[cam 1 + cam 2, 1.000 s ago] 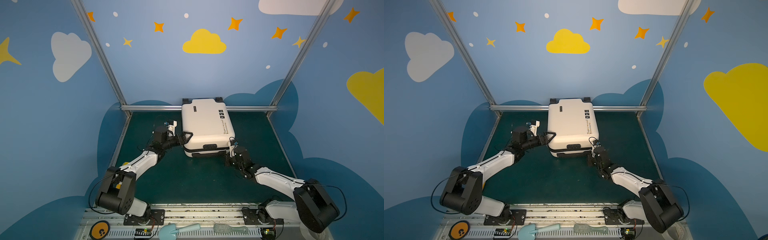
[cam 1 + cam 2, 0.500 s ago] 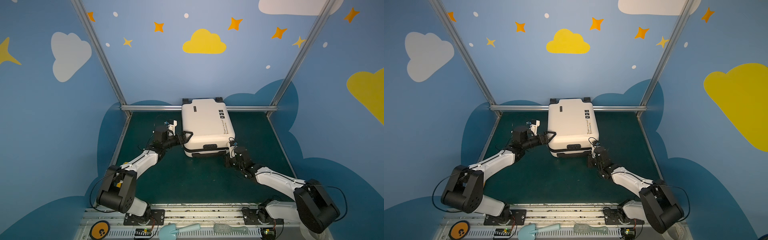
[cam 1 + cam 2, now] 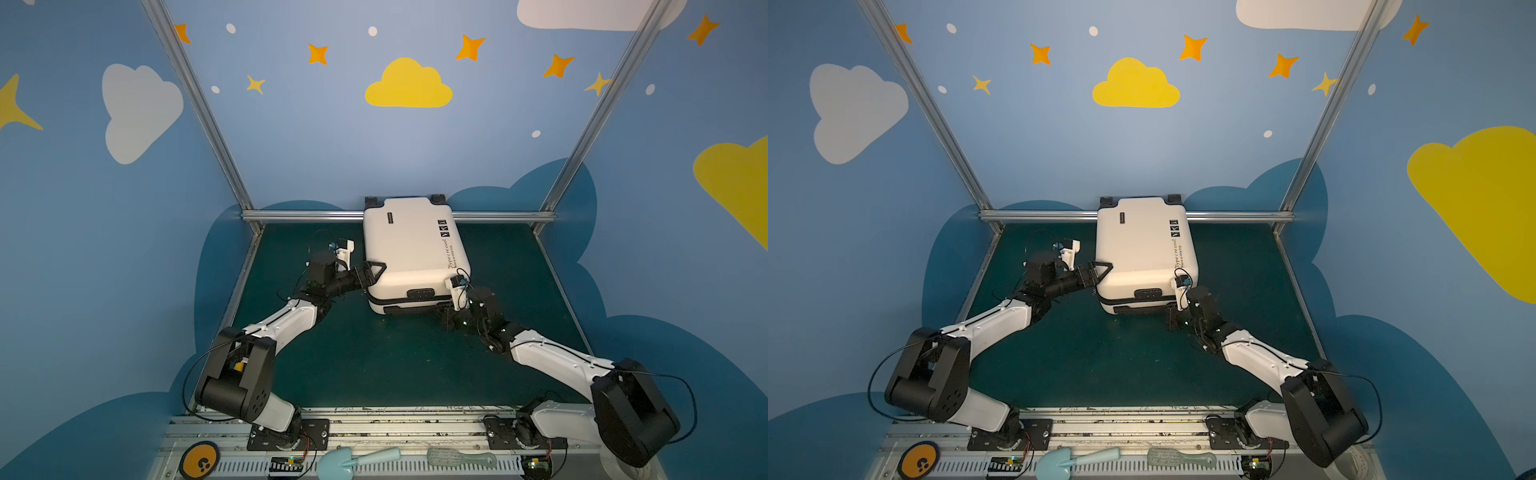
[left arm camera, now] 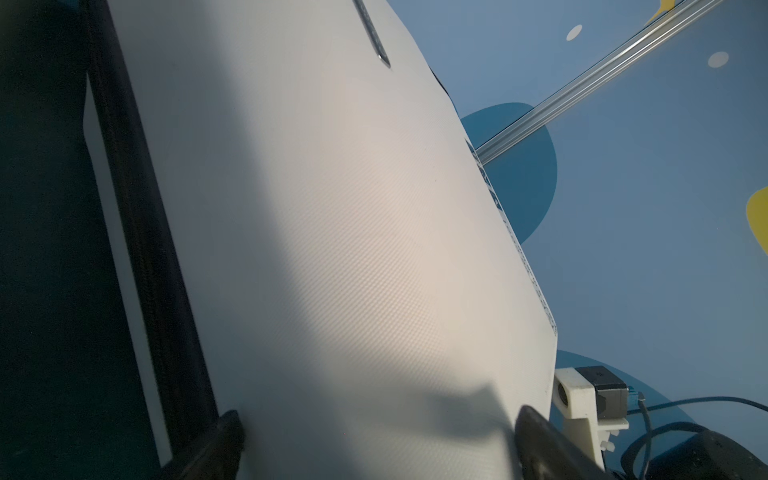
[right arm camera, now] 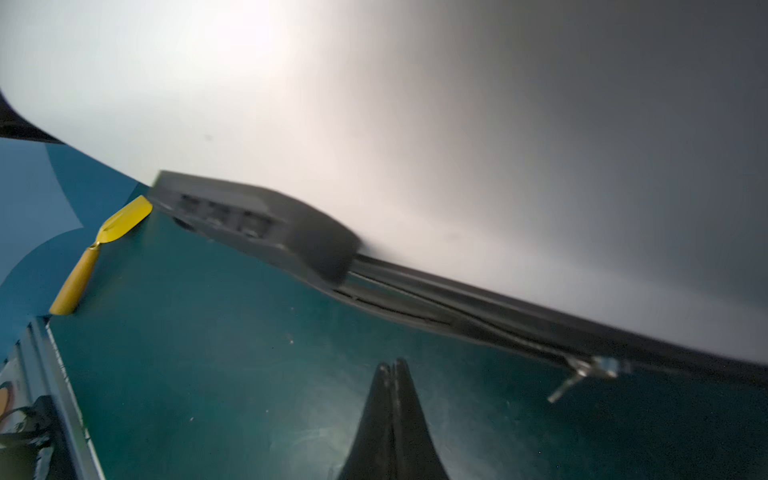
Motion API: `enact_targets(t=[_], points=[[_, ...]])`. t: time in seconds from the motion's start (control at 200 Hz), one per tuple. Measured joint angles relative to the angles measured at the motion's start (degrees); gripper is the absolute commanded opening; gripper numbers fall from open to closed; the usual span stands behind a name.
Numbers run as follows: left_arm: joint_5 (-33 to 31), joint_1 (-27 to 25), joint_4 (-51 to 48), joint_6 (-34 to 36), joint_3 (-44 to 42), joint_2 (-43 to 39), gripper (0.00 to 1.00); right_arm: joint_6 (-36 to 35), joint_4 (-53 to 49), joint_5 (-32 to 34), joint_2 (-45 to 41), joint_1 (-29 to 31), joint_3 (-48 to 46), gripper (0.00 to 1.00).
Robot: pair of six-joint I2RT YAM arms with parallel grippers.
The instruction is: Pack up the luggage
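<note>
The luggage (image 3: 411,249) (image 3: 1142,249) is a white hard-shell suitcase lying flat and closed on the green table, its wheels against the back rail. My left gripper (image 3: 372,270) (image 3: 1100,270) is open at the case's left front corner. In the left wrist view its fingers (image 4: 378,417) straddle the white upper shell (image 4: 332,228), one beside the black zipper band. My right gripper (image 3: 446,313) (image 5: 390,363) is shut on nothing, low over the table at the front right corner. It sits just short of the zipper pull (image 5: 582,376) and the black lock (image 5: 266,232).
A yellow scoop with an orange handle (image 5: 99,249) lies at the table's edge. On the front rail lie a light-blue toy shovel (image 3: 357,459), a pale green brush (image 3: 461,459) and an orange disc (image 3: 199,463). A metal rail (image 3: 303,215) bounds the back.
The right gripper's fingers have come fully together. The right arm has moved a little to the left; the left arm and the suitcase stay about where they were.
</note>
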Motion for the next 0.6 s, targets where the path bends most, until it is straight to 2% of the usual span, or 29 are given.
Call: enact_targets(t=[0.2,0.36,0.541,0.601], points=[[-0.85,-0.52,0.28,-0.33,0.26,0.46,1.0,0.68,0.72,-1.11,0.94,2.05,1.36,0.0],[-1.31,-0.31,-0.79,0.15,0.33,-0.28,1.0,0.94,-1.2,-0.94,-0.61,1.07,1.36,0.0],[-2.75,2.45,-3.45,1.16,-3.04,-5.6,1.0,1.86,-4.81,-0.87,-6.12,-2.99,1.07,0.3],[-3.61,3.72,-3.93,1.62,-5.07,-8.04,1.0,1.97,-6.27,-0.76,-8.28,-4.79,0.68,0.37]])
